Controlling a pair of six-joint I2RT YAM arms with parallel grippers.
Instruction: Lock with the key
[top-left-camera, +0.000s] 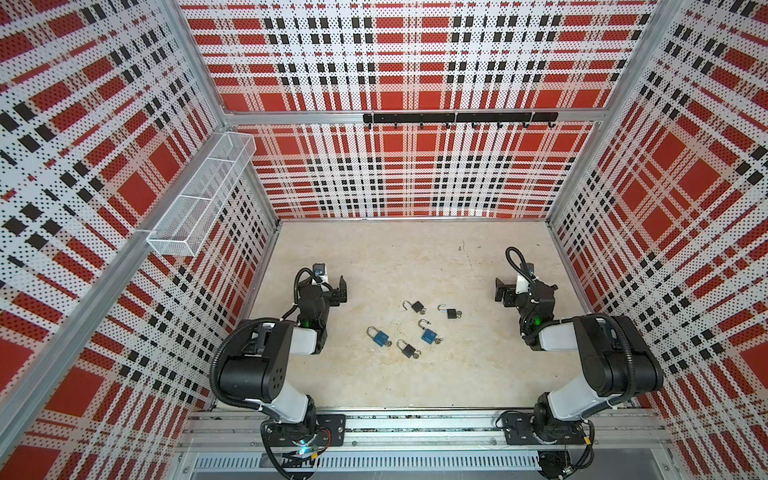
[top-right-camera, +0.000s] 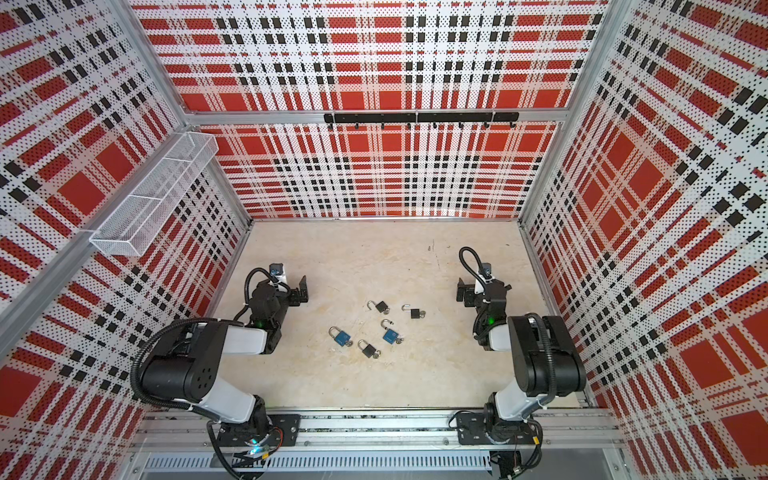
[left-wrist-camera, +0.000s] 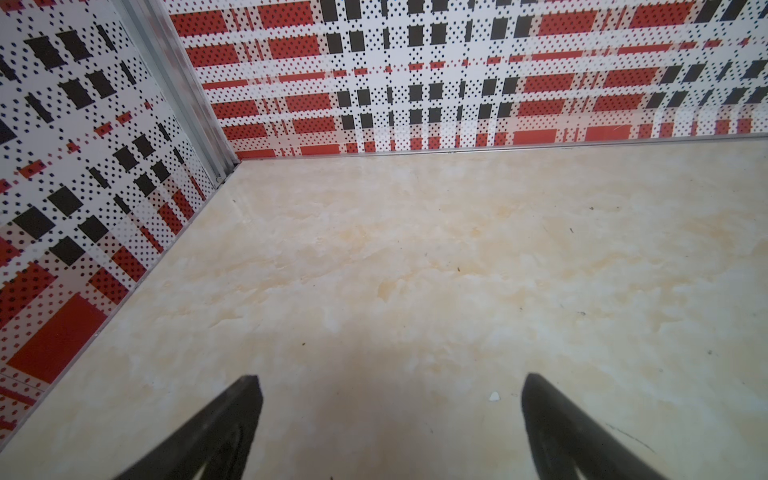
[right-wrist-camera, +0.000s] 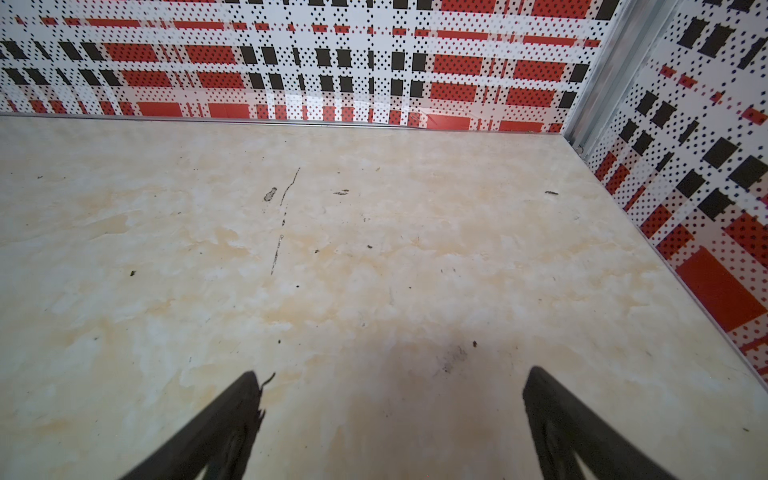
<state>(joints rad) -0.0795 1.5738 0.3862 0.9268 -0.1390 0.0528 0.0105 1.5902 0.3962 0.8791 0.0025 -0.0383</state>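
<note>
Several small padlocks lie in a loose group mid-table in both top views. Two are blue (top-left-camera: 379, 337) (top-left-camera: 428, 335) and the rest black (top-left-camera: 417, 307) (top-left-camera: 451, 312) (top-left-camera: 409, 349). A small silvery key (top-left-camera: 387, 343) sticks out of the base of each. The shackles of the two far black locks and the right blue lock stand open. My left gripper (top-left-camera: 338, 291) hovers open to their left, my right gripper (top-left-camera: 503, 293) open to their right. Both wrist views show open fingers (left-wrist-camera: 232, 419) (right-wrist-camera: 228, 419) over bare table; no lock appears there.
Red, black and white plaid walls enclose the beige table (top-left-camera: 415, 257) on three sides. A white mesh basket (top-left-camera: 199, 199) hangs on the left wall and a black hook rail (top-left-camera: 457, 118) on the back wall. Both arm bases sit on the front rail (top-left-camera: 415, 428).
</note>
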